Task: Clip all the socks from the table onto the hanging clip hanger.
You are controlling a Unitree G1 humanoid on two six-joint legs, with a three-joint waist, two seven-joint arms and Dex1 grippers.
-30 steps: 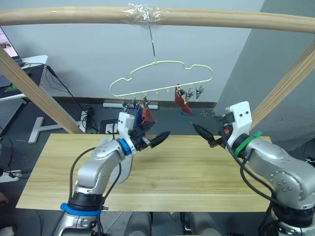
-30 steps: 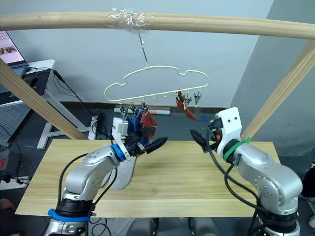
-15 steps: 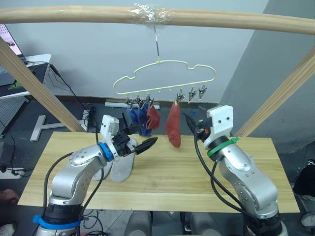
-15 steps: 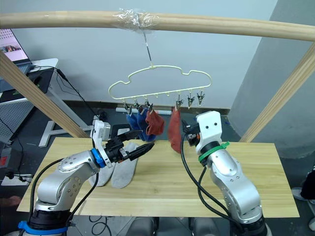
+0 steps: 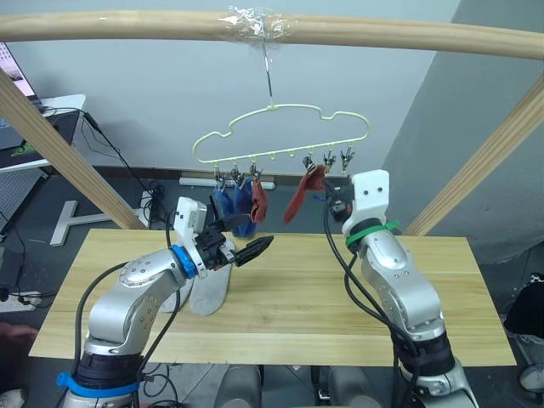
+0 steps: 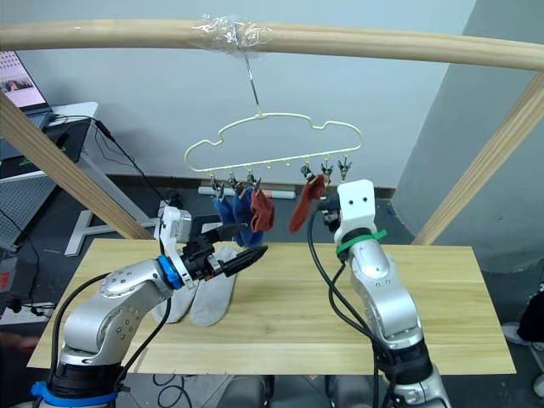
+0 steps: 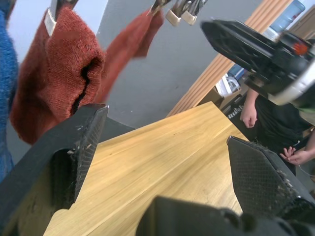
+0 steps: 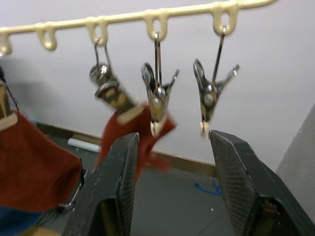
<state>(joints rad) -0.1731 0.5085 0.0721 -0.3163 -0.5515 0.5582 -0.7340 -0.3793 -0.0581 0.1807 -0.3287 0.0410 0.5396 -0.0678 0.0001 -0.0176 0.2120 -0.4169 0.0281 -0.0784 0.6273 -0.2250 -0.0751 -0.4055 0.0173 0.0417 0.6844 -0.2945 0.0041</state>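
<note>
On the clip hanger (image 5: 280,136) four socks already hang — two blue socks (image 5: 229,206) and a red sock (image 5: 259,202) on the left clips, and a second red sock (image 5: 300,194) further right. Two grey socks (image 6: 202,293) lie on the tabletop (image 5: 306,293), next to the left hand (image 5: 240,252). The left hand is open wide and holds nothing. The right hand (image 8: 172,189) is only partly open, right under the empty clips (image 8: 209,96). The second red sock swings out sideways — a bump from the right hand could pull it loose or set the hanger swaying.
</note>
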